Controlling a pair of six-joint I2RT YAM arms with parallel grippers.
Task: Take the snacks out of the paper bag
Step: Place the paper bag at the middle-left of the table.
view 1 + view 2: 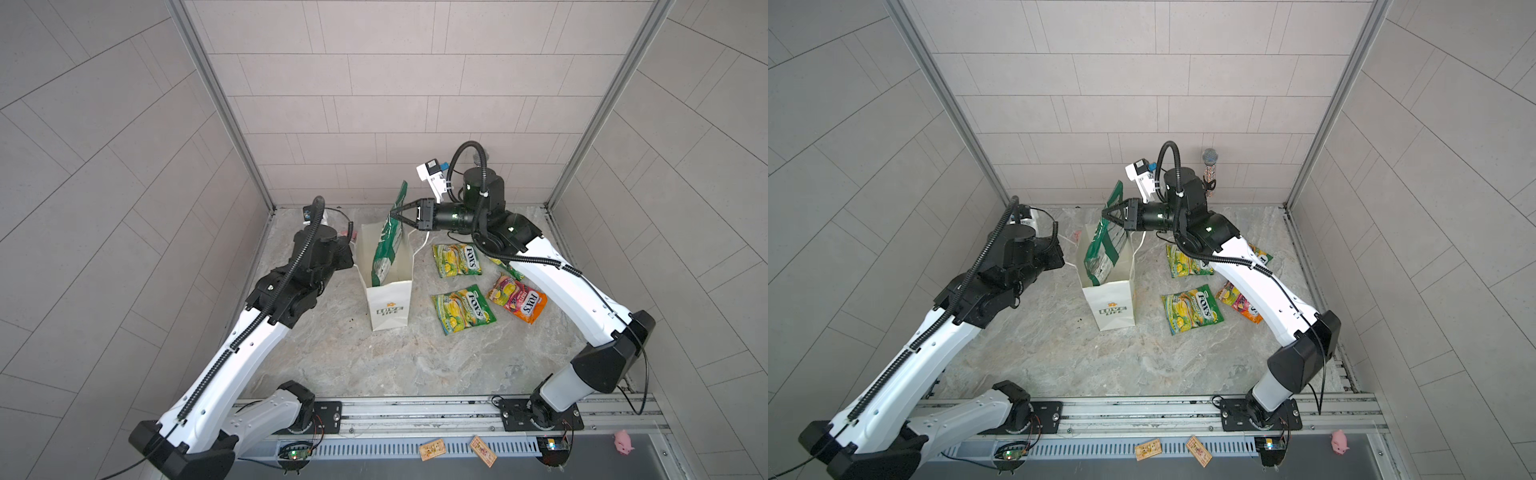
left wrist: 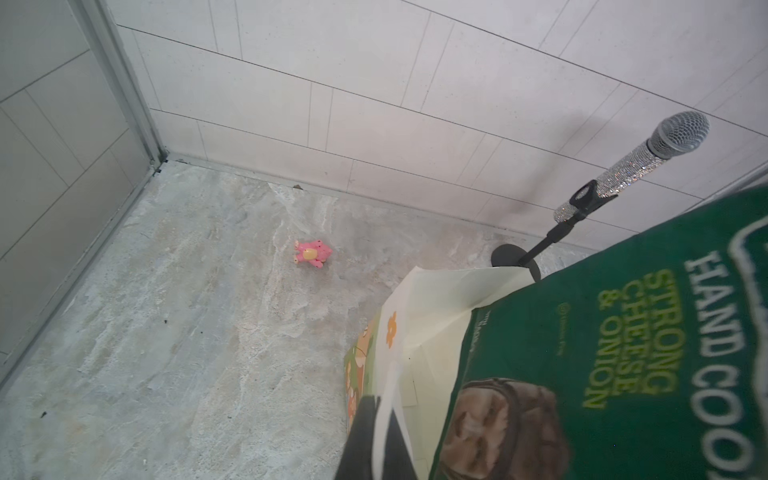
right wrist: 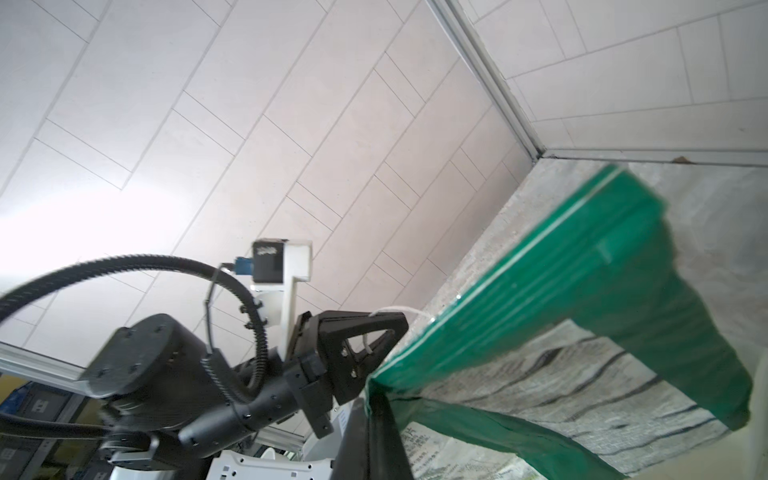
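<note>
Standing upright on the marbled floor (image 1: pixel 332 357), the paper bag (image 1: pixel 388 307) sat toward the back, a little to the robot's left of the middle, with its mouth open. Tiled walls (image 1: pixel 374 104) closed the floor on three sides, and the metal rail (image 1: pixel 415 409) carrying both arm bases edged the fourth. A broad stretch of floor lay between bag and rail.

The crisp packet (image 1: pixel 386 249) stood partly inside the bag, its top rising above the rim. The right gripper (image 1: pixel 394 214) had its fingers pinched together on that upper edge. In the right wrist view the left gripper (image 3: pixel 401 328) had its fingers closed on the bag's white cord handle (image 3: pixel 392 309).

Three FOX'S packets (image 1: pixel 457 259) lay flat between the bag and the right arm. A fourth packet (image 1: pixel 1262 254) lay mostly under the right forearm.

The bag read "LOVE LIFE" in green under an orange flower. In the left wrist view the crisp packet showed "HAND COO", "STRONG CHEESE & ONION" and a face.

A microphone (image 1: pixel 1210 166) stood by the back wall and a pig toy (image 2: pixel 312 254) lay behind the bag. Wooden rectangles (image 1: pixel 432 450) and a second pig toy (image 1: pixel 623 442) lay beyond the rail.
</note>
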